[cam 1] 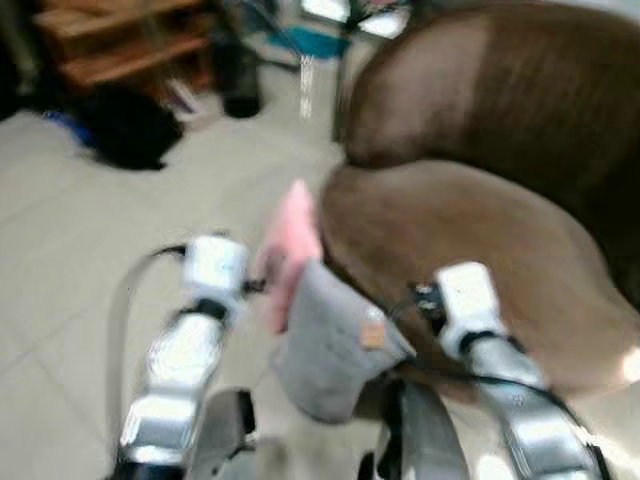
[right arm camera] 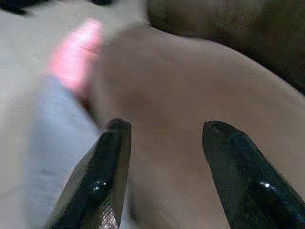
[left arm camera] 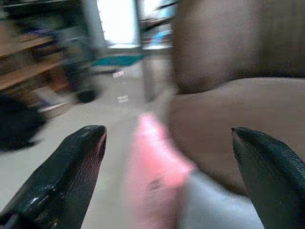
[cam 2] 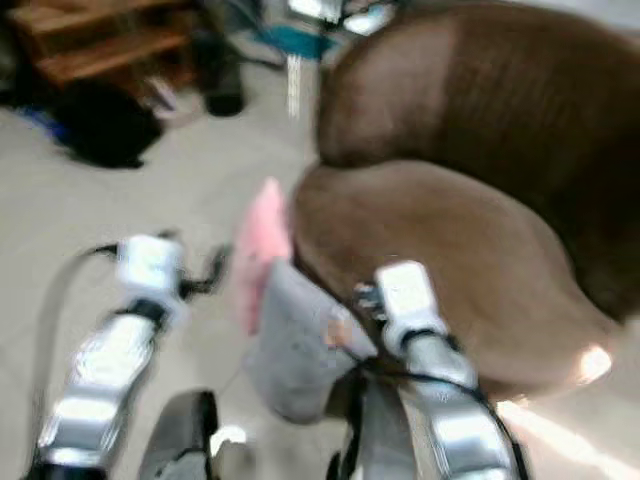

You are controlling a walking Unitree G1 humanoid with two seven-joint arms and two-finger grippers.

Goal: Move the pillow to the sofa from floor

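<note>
A grey pillow (cam 1: 335,345) with a small tan tag leans on the floor against the front of the brown sofa (cam 1: 470,230). A pink cushion (cam 1: 292,250) stands just behind it, also against the sofa. My left gripper (left arm camera: 167,143) is open, its fingers spread wide with the pink cushion (left arm camera: 155,171) ahead between them. My right gripper (right arm camera: 162,138) is open too, hovering over the sofa seat (right arm camera: 190,90) beside the grey pillow (right arm camera: 62,138). Both silver arms reach forward on either side of the pillow. The views are blurred.
Pale tiled floor (cam 1: 90,240) spreads to the left. A black bag (cam 1: 125,130) lies on it near a wooden shelf (cam 1: 120,40) at the back left. A dark upright object (cam 1: 240,75) stands beside the shelf.
</note>
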